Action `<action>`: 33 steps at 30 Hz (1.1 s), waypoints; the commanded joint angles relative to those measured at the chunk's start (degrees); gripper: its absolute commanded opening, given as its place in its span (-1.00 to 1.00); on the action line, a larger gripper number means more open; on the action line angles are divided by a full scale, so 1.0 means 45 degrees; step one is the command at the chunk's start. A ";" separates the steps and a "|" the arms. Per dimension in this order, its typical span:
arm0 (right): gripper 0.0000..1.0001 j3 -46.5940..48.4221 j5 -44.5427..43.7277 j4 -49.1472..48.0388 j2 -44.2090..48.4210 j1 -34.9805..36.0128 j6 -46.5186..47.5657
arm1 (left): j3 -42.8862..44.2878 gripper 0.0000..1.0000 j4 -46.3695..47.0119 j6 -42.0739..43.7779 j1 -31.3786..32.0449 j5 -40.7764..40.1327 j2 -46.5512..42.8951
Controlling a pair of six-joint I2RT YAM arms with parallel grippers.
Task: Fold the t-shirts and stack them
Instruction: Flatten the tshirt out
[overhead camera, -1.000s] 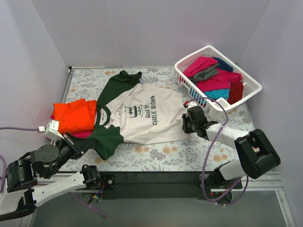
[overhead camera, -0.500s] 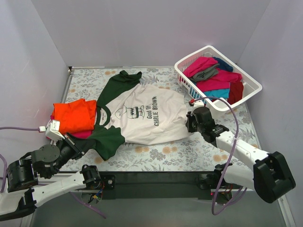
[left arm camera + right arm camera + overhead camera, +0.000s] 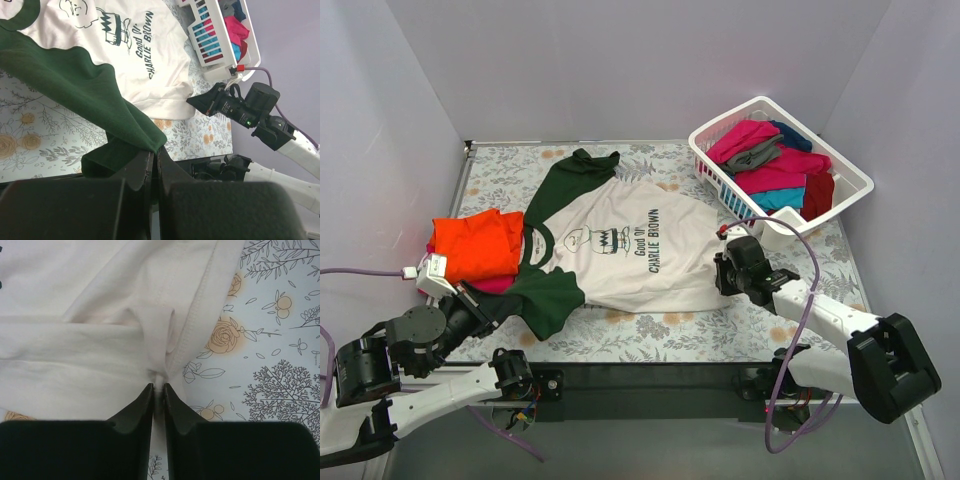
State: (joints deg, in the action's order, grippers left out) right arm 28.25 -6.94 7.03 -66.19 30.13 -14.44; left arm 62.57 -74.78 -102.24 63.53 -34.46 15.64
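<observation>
The left gripper (image 3: 152, 156) has its jaws pressed almost together on the tip of the dark green sleeve (image 3: 85, 90) of the cream-white t-shirt (image 3: 630, 245), and the cloth is bunched up at its fingertips. The right gripper (image 3: 159, 388) is likewise pinched closed on the hem of the same shirt. A small pucker of cream cloth is caught between its jaws, and the floral surface (image 3: 270, 365) shows just beside it. Between the two grippers and beyond them, the shirt lies spread flat, print side up, with its second green sleeve reaching away toward the far edge. Just beyond the left gripper, touching the held sleeve, sits a folded orange t-shirt (image 3: 475, 245) with the edge of a folded magenta t-shirt (image 3: 495, 285) showing under it. Farther off, beyond the right gripper and near the shirt's hem, stands the white slatted basket (image 3: 715, 165). It holds loose magenta t-shirts (image 3: 745, 138), a grey t-shirt (image 3: 755, 157), a teal t-shirt (image 3: 780, 198), a dark red t-shirt (image 3: 817, 195) and a navy t-shirt (image 3: 790, 135).
</observation>
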 commanded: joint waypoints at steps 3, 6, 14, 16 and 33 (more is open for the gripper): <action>-0.63 -0.0067 0.0312 -0.0507 -0.0153 0.0082 -0.0015 | -0.0075 -1.00 0.0075 0.0141 -0.0074 0.0118 -0.0077; -0.53 -0.0047 0.0351 -0.0546 -0.0251 0.0062 -0.0015 | -0.0095 -1.00 0.0076 0.0141 -0.0074 0.0118 -0.0038; -0.73 -0.0125 0.0410 -0.0741 -0.0115 0.0062 -0.0034 | -0.0017 -1.00 0.0076 0.0200 -0.0074 0.0118 0.0001; -0.91 -0.0164 0.0351 -0.0741 0.0060 0.0062 -0.0015 | -0.0056 -1.00 0.0076 0.0180 -0.0074 0.0137 0.0001; -0.97 0.0147 0.2030 0.3297 0.5273 0.0179 -0.0463 | 0.0080 -1.00 -0.0003 0.0239 -0.0074 0.0216 -0.0252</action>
State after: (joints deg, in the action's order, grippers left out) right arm 27.22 -0.78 15.77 -46.37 30.30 -15.20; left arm 62.28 -74.59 -101.80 63.51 -33.89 15.03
